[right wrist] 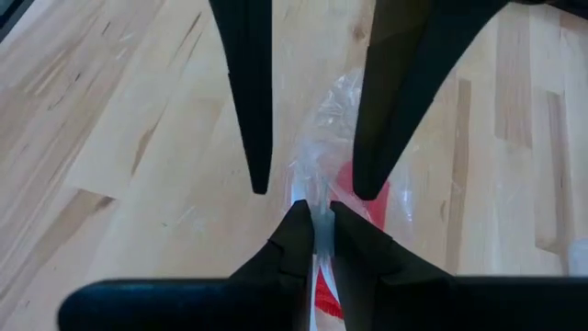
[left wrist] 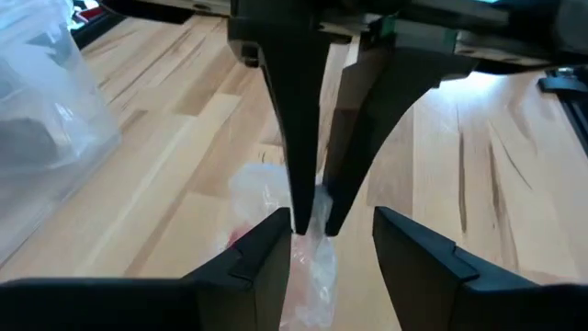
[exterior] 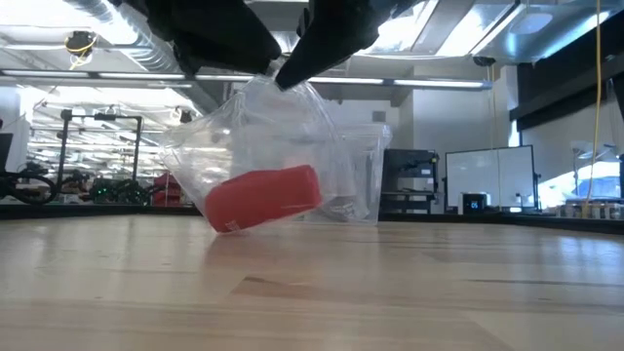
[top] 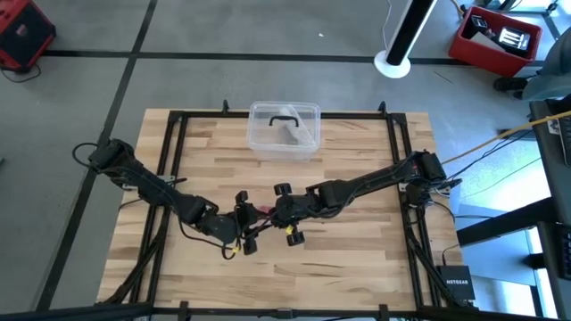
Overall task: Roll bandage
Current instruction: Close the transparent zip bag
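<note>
The bandage is a small red roll (exterior: 263,198) inside a clear plastic bag (exterior: 292,136). The bag hangs near the table's middle. My right gripper (right wrist: 322,230) is shut on the bag's gathered top; it also shows in the high view (top: 269,212). My left gripper (left wrist: 326,253) is open. Its two fingers stand on either side of the bag's gathered top, just below the right gripper's fingertips, and I cannot tell whether they touch it. In the high view the left gripper (top: 243,219) faces the right one. My right gripper pinches the bag's gathered top (right wrist: 322,207) between its two fingertips, several layers bunched together. The fingers come from above, slanting down. The bag hangs below them with the red roll tilted in its bottom, and it looks just clear of the table.
A clear plastic box with a black handle (top: 284,131) stands at the table's far middle, behind the bag in the low view (exterior: 369,166). Black frame rails (top: 169,152) run along the table's left, right and far sides. Bare wood lies on the near side.
</note>
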`<action>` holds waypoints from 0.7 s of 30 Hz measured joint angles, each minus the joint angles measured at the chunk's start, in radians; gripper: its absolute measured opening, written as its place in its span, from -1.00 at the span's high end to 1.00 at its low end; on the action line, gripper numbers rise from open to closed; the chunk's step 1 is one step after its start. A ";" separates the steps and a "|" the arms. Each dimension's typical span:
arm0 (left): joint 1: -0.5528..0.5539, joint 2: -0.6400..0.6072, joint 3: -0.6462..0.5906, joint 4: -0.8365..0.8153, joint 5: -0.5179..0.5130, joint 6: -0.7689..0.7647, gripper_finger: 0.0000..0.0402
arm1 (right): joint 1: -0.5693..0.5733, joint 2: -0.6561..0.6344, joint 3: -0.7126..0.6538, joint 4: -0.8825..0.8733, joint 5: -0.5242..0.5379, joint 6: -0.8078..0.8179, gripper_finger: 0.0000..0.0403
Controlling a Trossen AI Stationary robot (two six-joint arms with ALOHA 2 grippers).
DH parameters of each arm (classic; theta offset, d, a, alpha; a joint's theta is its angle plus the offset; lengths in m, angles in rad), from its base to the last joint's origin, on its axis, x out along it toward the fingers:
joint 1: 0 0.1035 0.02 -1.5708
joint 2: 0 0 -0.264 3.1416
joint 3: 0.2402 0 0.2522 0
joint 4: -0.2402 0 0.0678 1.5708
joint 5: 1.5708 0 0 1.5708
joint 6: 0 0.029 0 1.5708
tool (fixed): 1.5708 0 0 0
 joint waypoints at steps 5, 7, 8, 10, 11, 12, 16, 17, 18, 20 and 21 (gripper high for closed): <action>0.015 0.000 0.000 -0.003 -0.002 -0.008 0.48 | 0.000 0.000 0.000 0.008 0.000 0.000 0.84; 0.021 0.000 0.000 -0.004 -0.002 -0.007 0.59 | 0.000 0.000 0.000 0.010 0.000 0.000 0.84; 0.024 0.000 0.000 -0.006 -0.002 -0.007 0.65 | 0.000 0.000 0.000 0.009 0.001 0.000 0.84; 0.032 0.000 0.000 -0.007 -0.001 -0.007 0.77 | -0.001 0.000 0.000 0.009 0.001 0.000 0.84; 0.035 0.000 0.000 -0.009 -0.001 -0.006 0.84 | -0.001 0.000 0.000 0.008 0.002 -0.001 0.84; 0.037 0.000 0.000 -0.010 0.000 -0.001 0.91 | -0.001 0.000 0.000 0.008 0.006 0.000 0.84; 0.035 0.008 0.000 -0.016 -0.037 0.019 0.98 | -0.002 0.000 -0.001 0.012 0.014 0.047 0.84; 0.033 0.013 0.000 -0.015 -0.065 0.025 0.99 | -0.002 0.000 -0.001 0.013 0.022 0.069 0.84; 0.031 0.020 0.000 -0.011 -0.099 0.033 0.99 | -0.003 0.001 -0.002 0.019 0.039 0.096 0.84; 0.028 0.038 0.000 0.008 -0.165 0.058 0.99 | -0.003 0.001 -0.003 0.021 0.079 0.160 0.84; 0.025 0.046 0.000 0.013 -0.196 0.065 0.99 | -0.003 0.001 -0.003 0.020 0.094 0.194 0.84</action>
